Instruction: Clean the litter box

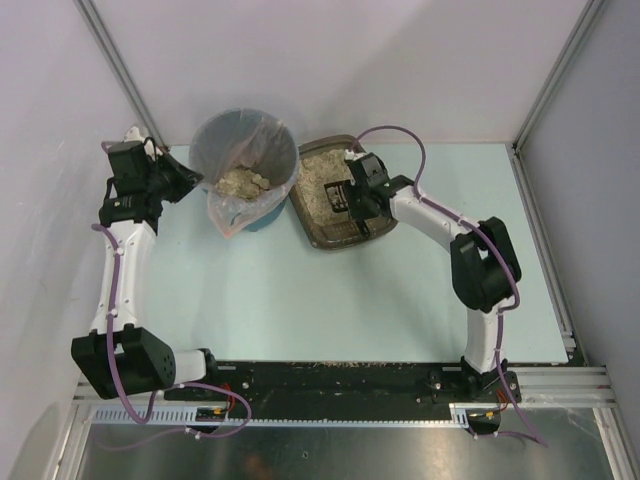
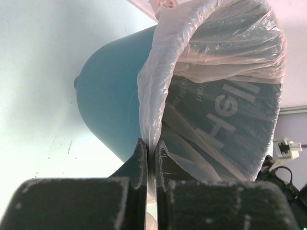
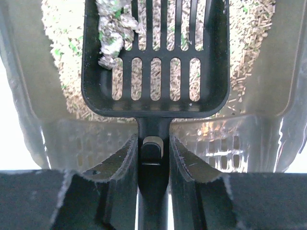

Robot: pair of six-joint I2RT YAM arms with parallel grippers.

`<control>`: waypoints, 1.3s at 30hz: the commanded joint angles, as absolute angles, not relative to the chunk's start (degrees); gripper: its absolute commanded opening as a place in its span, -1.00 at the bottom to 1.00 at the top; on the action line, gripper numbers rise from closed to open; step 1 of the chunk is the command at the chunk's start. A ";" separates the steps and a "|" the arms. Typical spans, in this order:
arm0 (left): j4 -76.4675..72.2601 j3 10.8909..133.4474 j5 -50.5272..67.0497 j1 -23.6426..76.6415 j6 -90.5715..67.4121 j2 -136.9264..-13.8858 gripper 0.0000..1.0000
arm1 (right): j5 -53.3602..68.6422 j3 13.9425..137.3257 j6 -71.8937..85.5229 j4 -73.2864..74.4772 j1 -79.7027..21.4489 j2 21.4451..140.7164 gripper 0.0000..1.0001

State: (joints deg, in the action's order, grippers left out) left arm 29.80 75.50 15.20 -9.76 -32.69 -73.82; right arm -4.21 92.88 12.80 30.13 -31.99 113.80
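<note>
Litter box [image 1: 312,232] brown, round-cornered, pellet-filled; right gripper [image 3: 153,143] clamps slotted black scoop [image 3: 153,108]; left gripper [image 2: 151,153] pinches crinkled liner [image 2: 225,43].

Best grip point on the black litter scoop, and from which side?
The narrow handle, from the near end, pincer closing across its width as the right pincer does. The slotted head is wide and carries clumps.

Reaches the left arm [image 1: 120,265] far forward, well left of the litter box [image 1: 322,241], wrist turned inward, left gripper [image 2: 149,148] with jaws pinched tight on the liner [image 2: 158,91]. Bends the right arm [image 1: 482,262] at the elbow, right of the box, forearm angled inward. Holds the right gripper [image 3: 152,143] above it, jaws clamped on the scoop [image 3: 153,106].
</note>
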 commanded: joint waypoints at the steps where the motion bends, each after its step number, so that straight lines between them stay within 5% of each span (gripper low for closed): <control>1: 27.86 76.55 18.10 -9.05 -30.23 -71.01 -1.00 | -6.77 85.97 10.29 22.43 -32.43 106.62 -1.00; 13: 27.86 78.22 17.23 -9.14 -30.59 -71.81 -1.00 | -12.64 85.51 4.04 18.88 -39.19 106.96 -1.00; 17: 27.95 77.78 17.05 -9.14 -30.85 -71.54 -1.00 | -8.28 84.12 13.25 17.87 -32.79 105.13 -1.00; 21: 27.86 76.99 17.14 -9.14 -30.94 -71.80 -1.00 | -13.67 86.72 1.77 19.40 -40.32 107.03 -1.00; 26: 27.95 76.82 17.49 -9.05 -31.38 -72.07 -1.00 | -6.00 82.81 15.19 17.87 -31.47 105.48 -1.00; 30: 27.95 76.73 17.05 -9.05 -31.64 -72.77 -1.00 | -13.22 86.64 2.93 21.59 -38.83 107.03 -1.00; 39: 28.04 78.66 16.00 -8.79 -32.43 -75.67 -0.99 | -8.79 88.15 5.62 25.03 -32.96 105.81 -1.00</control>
